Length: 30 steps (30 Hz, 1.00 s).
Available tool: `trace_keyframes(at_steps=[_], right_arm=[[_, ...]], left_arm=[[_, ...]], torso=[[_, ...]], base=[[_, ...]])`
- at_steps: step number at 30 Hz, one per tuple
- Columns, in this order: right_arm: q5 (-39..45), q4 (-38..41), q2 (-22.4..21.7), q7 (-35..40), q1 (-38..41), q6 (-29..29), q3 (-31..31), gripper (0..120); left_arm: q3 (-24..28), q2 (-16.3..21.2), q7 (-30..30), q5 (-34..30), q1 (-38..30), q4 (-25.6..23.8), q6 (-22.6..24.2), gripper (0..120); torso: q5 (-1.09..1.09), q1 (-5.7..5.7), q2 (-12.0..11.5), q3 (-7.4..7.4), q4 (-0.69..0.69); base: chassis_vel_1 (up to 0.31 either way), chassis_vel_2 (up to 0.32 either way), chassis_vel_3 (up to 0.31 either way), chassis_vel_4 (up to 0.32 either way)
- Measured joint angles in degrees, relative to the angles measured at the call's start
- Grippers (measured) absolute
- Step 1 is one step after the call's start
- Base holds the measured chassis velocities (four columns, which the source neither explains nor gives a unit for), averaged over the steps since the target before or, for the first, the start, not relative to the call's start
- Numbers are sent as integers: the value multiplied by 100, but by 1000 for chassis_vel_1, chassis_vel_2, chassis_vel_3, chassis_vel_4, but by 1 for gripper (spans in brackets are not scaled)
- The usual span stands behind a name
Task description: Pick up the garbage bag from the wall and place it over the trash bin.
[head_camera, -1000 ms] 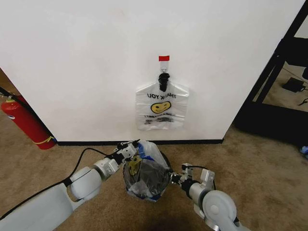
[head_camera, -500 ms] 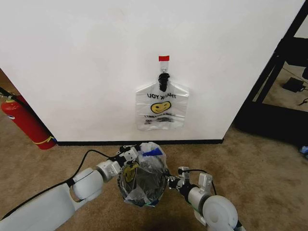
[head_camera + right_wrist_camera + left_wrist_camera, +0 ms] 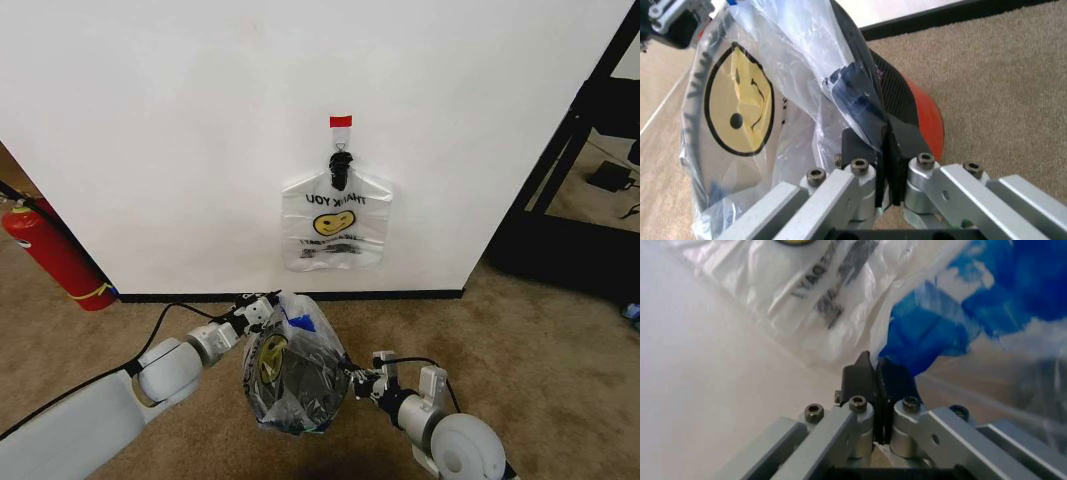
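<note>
The left gripper [image 3: 266, 305], clamped on the upper edge of the garbage bag [image 3: 295, 370], has moved toward 10 o'clock, closer to the baseboard. The right gripper [image 3: 355, 383], clamped on the opposite edge, has moved toward 7 o'clock, nearer the robot. The bag mouth is now stretched more between them, and the bag over the trash bin [image 3: 910, 112] sits lower and more to the left in the head view than before.

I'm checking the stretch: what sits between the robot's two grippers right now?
In the head view, the trash bin wrapped in the garbage bag sits between the left gripper and right gripper, each shut on the plastic.
</note>
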Motion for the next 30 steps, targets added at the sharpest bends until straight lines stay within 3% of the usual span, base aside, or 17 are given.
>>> trace_keyframes(at_steps=[4, 12, 19, 24, 30], right_arm=[[63, -1, -1, -10, 21, 27, 26, 1], [90, -10, -7, -94, 34, 56, -3, 1], [159, 42, -91, -214, -6, 114, -11, 1], [131, 42, -140, -250, -29, 149, -10, 1], [24, 44, -186, -317, -103, 224, -62, 1]], left_arm=[[-56, 226, 140, -165, 45, 67, -270, 0], [153, 231, 272, -316, -28, 122, -469, 0], [660, 285, 531, -328, -463, 708, -1067, 0], [778, 309, 720, -667, -508, 727, -1176, 0], [1189, 314, 1367, -1396, -991, 828, -1503, 0]], torso=[[1, 0, 0, 0, 2], [0, 0, 0, 0, 0], [1, 0, 0, 0, 1], [0, 0, 0, 0, 0], [0, 0, 0, 0, 0]], base=[[0, 0, 0, 0], [0, 0, 0, 0], [0, 0, 0, 0], [0, 0, 0, 0], [0, 0, 0, 0]])
